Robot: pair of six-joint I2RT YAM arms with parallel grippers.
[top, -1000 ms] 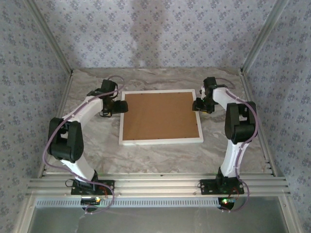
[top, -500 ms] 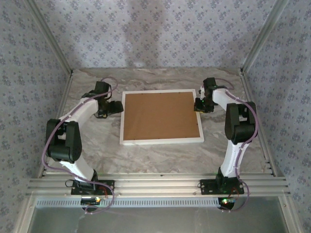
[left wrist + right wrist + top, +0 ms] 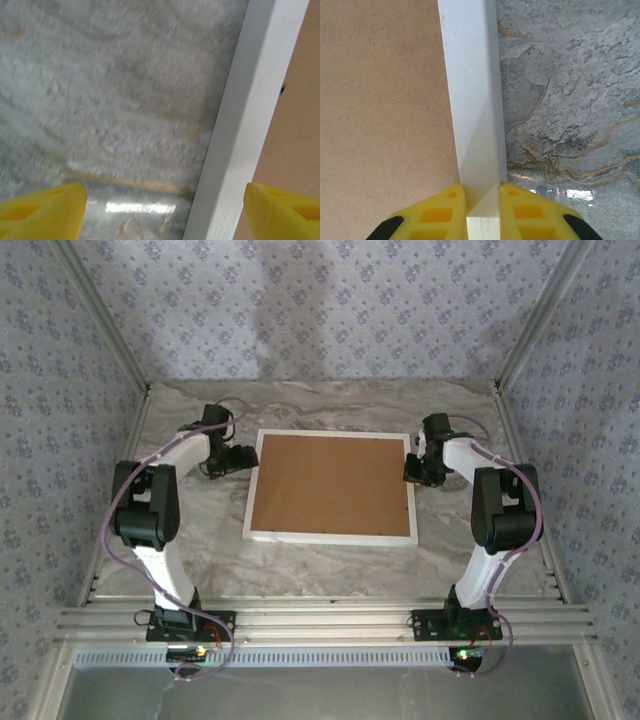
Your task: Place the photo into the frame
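Observation:
The white frame (image 3: pixel 330 537) lies flat mid-table, back side up, with a plain brown backing board (image 3: pixel 333 483) inside it. The photo is out of view. My right gripper (image 3: pixel 413 470) is shut on the frame's right moulding (image 3: pixel 470 100); both yellow fingers (image 3: pixel 437 212) pinch the white strip. At the frame's left edge my left gripper (image 3: pixel 243 458) is open. In the left wrist view the left gripper (image 3: pixel 165 210) has its fingers (image 3: pixel 45 210) spread wide, with the white moulding (image 3: pixel 250 100) between them, untouched.
The grey marbled table (image 3: pixel 330 400) has free room behind and in front of the frame. Patterned walls and metal posts (image 3: pixel 118 350) close in the sides. The arm bases sit on a rail (image 3: pixel 320 620) at the near edge.
The frame has turned slightly and shifted right at its far edge. My right gripper moved nearer along the right moulding. My left arm's elbow swung inward; its gripper stayed by the left edge.

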